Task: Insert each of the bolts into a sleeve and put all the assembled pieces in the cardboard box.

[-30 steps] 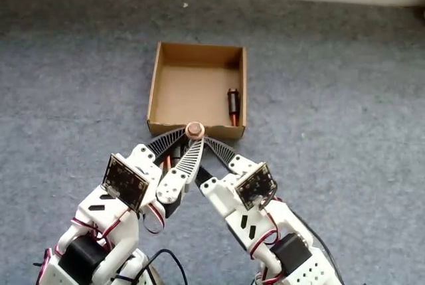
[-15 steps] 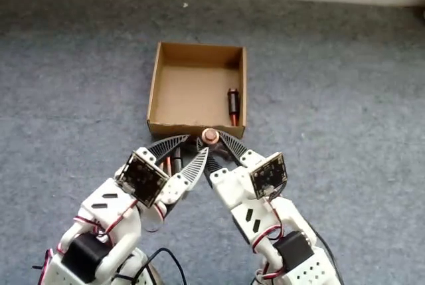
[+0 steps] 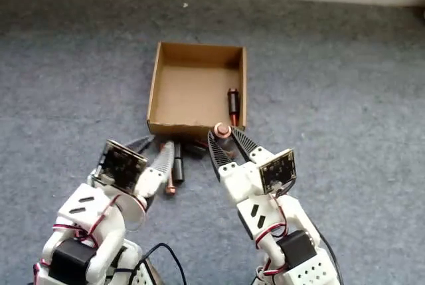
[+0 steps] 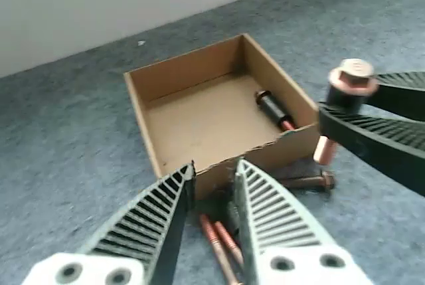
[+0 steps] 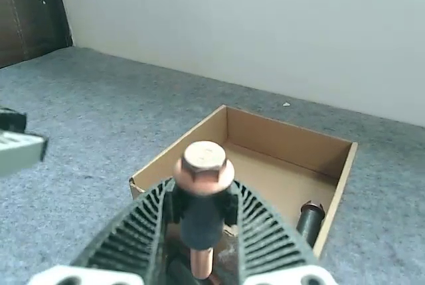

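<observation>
Now one piece (image 3: 233, 102) boxed, one in pincer (image 3: 222, 133).

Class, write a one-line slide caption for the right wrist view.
Right gripper holds a copper bolt upright in its black sleeve in front of the cardboard box, where one assembled piece lies.

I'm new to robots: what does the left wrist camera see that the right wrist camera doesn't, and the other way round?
Left wrist view: the left gripper, open, near loose bolts on the carpet in front of the cardboard box, and the right gripper seen from the side. Right wrist view: a close look along the right gripper's own fingers, and dark furniture at the back. Both: the cardboard box, the assembled piece lying inside it, and the bolt in its sleeve that the right gripper holds.
</observation>
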